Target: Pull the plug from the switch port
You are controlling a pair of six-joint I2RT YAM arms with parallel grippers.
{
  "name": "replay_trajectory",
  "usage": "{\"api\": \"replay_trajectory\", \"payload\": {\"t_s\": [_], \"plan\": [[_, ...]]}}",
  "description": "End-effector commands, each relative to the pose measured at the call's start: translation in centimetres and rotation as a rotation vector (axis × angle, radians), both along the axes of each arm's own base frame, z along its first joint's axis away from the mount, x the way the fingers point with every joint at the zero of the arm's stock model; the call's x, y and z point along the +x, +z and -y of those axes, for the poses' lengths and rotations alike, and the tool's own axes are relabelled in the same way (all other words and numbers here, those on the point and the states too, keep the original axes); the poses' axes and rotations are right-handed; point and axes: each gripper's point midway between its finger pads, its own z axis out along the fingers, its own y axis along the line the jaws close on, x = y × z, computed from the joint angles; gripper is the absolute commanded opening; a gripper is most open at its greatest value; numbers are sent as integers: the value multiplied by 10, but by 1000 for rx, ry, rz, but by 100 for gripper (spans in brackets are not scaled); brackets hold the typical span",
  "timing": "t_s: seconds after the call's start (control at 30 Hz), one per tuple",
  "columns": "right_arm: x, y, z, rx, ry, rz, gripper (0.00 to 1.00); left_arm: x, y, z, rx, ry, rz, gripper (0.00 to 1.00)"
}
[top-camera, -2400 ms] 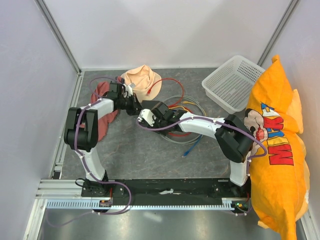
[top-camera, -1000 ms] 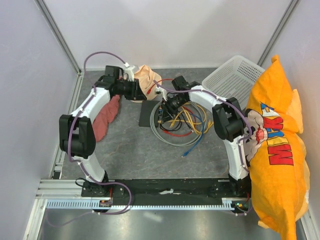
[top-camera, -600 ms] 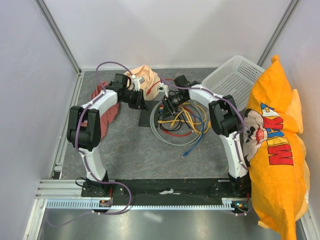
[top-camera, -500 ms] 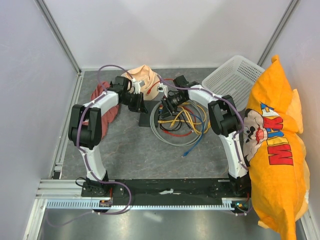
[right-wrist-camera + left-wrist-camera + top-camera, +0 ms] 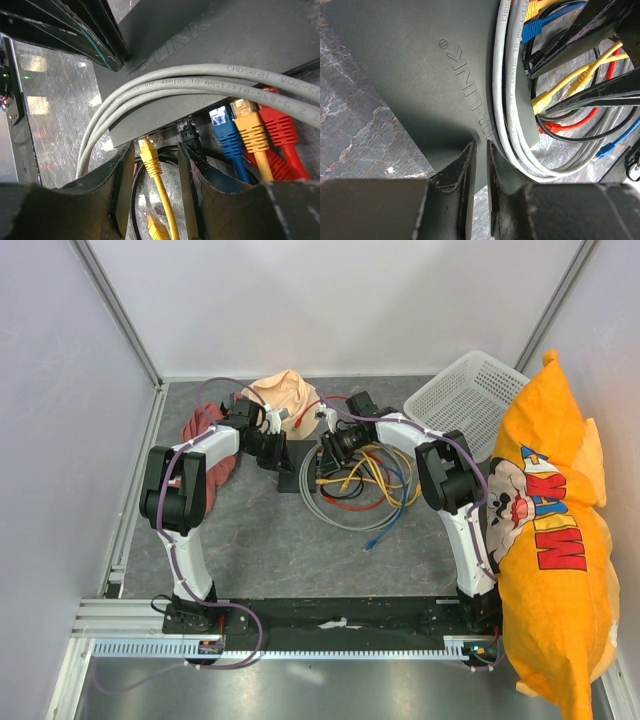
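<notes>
The switch [image 5: 420, 75] is a flat black box lying on the floor [image 5: 297, 455], with several cables plugged into its edge. In the left wrist view my left gripper [image 5: 480, 147] sits over the switch's near corner. Its jaws are drawn together to a thin slit with nothing in it. A yellow plug [image 5: 149, 155] sits in the end port of the switch [image 5: 240, 35]. My right gripper [image 5: 155, 149] stands open, one finger on each side of that plug and apart from it. In the top view both grippers meet at the switch, left [image 5: 278, 452] and right [image 5: 322, 454].
Blue [image 5: 225, 125], orange [image 5: 250, 127] and red [image 5: 277, 127] plugs sit in neighbouring ports. Grey cables [image 5: 165, 85] loop over the switch. A cable tangle [image 5: 365, 485] lies to the right. The peach hat [image 5: 285, 398], red cloth [image 5: 205, 435], white basket [image 5: 465, 400] and orange pillow [image 5: 550, 530] surround the work area.
My left arm has come down onto the switch, its jaws still drawn together. My right gripper has moved to the port edge, and its jaws have opened a little.
</notes>
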Motion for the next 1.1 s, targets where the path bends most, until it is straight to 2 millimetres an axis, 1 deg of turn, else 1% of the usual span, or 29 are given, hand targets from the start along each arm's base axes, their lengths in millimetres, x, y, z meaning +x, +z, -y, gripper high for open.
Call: {"api": "replay_trajectory", "payload": {"t_s": [0.0, 0.03, 0.17, 0.47, 0.57, 0.63, 0.73, 0.8, 0.83, 0.93, 1.07], "plan": [[0, -12, -5, -31, 3, 43, 47, -2, -23, -7, 57, 31, -32, 20], [-4, -15, -5, -35, 10, 36, 47, -5, -27, -8, 63, 32, -43, 20], [-17, -19, -10, -40, 49, 25, 47, -7, -31, -9, 65, 36, -54, 19], [-14, -28, -12, -34, 43, -11, 47, -7, -32, -7, 61, 30, -50, 18], [-16, -28, -13, -24, 56, -25, 47, -8, -32, -7, 63, 25, -47, 18], [-19, -27, -13, -8, 76, -23, 47, -9, -32, -6, 67, 22, -46, 18], [-26, -14, -14, 64, 117, -44, 48, -10, -33, -5, 68, 15, -47, 18], [-30, -14, -11, 74, 133, -72, 48, -10, -34, -4, 71, 13, -46, 18], [-29, -12, -13, 81, 143, -71, 47, -10, -35, -4, 73, 10, -46, 18], [-28, -22, -9, 50, 131, -95, 45, -11, -36, -3, 81, 4, -41, 17], [-28, -27, -8, 32, 120, -105, 45, -12, -37, -2, 90, -9, -36, 17]]}}
